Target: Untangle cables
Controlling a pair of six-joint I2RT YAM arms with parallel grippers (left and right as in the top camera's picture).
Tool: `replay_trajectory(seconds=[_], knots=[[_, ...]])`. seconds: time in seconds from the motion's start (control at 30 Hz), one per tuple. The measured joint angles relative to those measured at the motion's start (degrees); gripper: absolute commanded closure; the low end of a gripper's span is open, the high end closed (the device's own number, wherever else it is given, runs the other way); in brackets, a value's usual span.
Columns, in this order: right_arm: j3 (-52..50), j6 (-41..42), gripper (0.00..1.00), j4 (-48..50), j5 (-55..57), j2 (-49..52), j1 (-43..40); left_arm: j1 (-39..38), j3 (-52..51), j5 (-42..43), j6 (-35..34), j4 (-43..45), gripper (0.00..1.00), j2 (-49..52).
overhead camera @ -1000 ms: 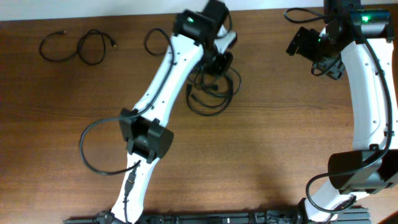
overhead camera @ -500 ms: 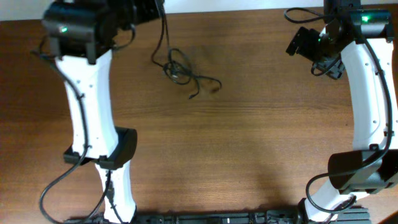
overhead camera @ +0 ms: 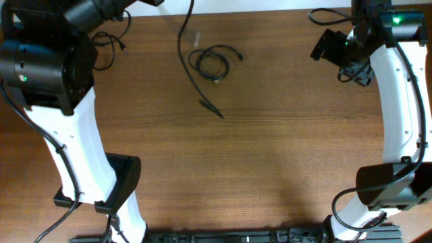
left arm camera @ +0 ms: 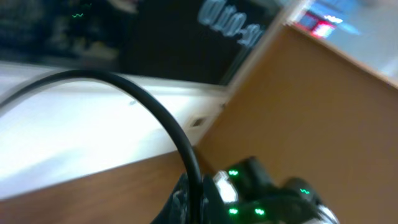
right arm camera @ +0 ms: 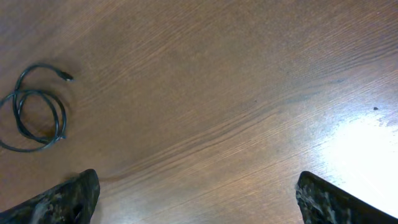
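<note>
The middle and near half of the table [overhead camera: 270, 169] lie open between the arms. A coiled cable [overhead camera: 213, 61] and a long strand [overhead camera: 210, 108] running off the far edge cross the upper middle. The left arm [overhead camera: 67, 121] blocks the left side and the right arm [overhead camera: 401, 101] the right edge. More cable [overhead camera: 111, 44] seems to lie behind the left arm.

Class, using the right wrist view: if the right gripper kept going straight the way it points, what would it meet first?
Most likely the bare table, straight ahead of the right gripper, whose jaws stand open. The coiled cable lies well off to one side of that line.
</note>
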Motion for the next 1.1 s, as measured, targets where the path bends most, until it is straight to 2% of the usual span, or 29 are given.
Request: replay_trajectory(seconds=[0.13, 0.27, 0.37, 0.4, 0.47, 0.53, 0.63, 0.7, 0.83, 0.9, 0.93, 1.03, 1.1], knots=[[0.0, 0.0, 0.02, -0.02, 0.02, 0.0, 0.0, -0.02, -0.39, -15.54, 5.05, -2.25, 1.0, 0.0], [0.0, 0.02, 0.02, -0.02, 0.02, 0.0, 0.0, -0.02, -0.48, -39.87, 7.41, -4.9, 1.0, 0.0], [0.0, 0.02, 0.02, -0.02, 0.02, 0.0, 0.0, 0.46, -0.55, -63.43, 8.0, -6.71, 1.0, 0.0], [0.0, 0.02, 0.02, -0.02, 0.0, 0.0, 0.0, 0.94, -0.55, -68.48, 8.09, -7.74, 1.0, 0.0], [0.0, 0.04, 0.02, -0.04, 0.0, 0.0, 0.0, 3.56, -0.55, -76.41, 6.69, -12.87, 1.0, 0.0], [0.0, 0.02, 0.02, -0.07, 0.0, 0.0, 0.0, 8.22, -0.55, -80.04, 0.33, -20.09, 1.0, 0.0], [0.0, 0.0, 0.02, 0.0, 0.02, 0.0, 0.0, 14.84, -0.55, -82.29, -8.68, -28.44, 1.0, 0.04], [0.0, 0.0, 0.02, -0.04, 0.02, 0.0, 0.0, 17.75, -0.55, -82.6, -11.78, -32.13, 1.0, 0.11], [0.0, 0.02, 0.02, -0.07, 0.02, 0.0, 0.0, 21.68, -1.88, -81.72, -14.51, -32.72, 1.0, 0.15], [0.0, 0.02, 0.02, -0.04, 0.02, 0.0, 0.0, 22.32, -3.87, -77.46, -14.38, -30.69, 1.0, 0.2], [0.0, 0.04, 0.02, -0.04, 0.02, 0.0, 0.0, 22.47, -5.55, -74.05, -12.26, -28.72, 1.0, 0.2], [0.0, 0.02, 0.01, -0.04, 0.02, 0.0, 0.0, 22.58, -11.41, -54.84, 2.95, -22.62, 1.0, 0.48], [0.0, 0.0, 0.02, -0.04, 0.0, 0.0, 0.0, 22.49, -14.62, -43.82, 12.17, -22.43, 1.0, 0.79]])
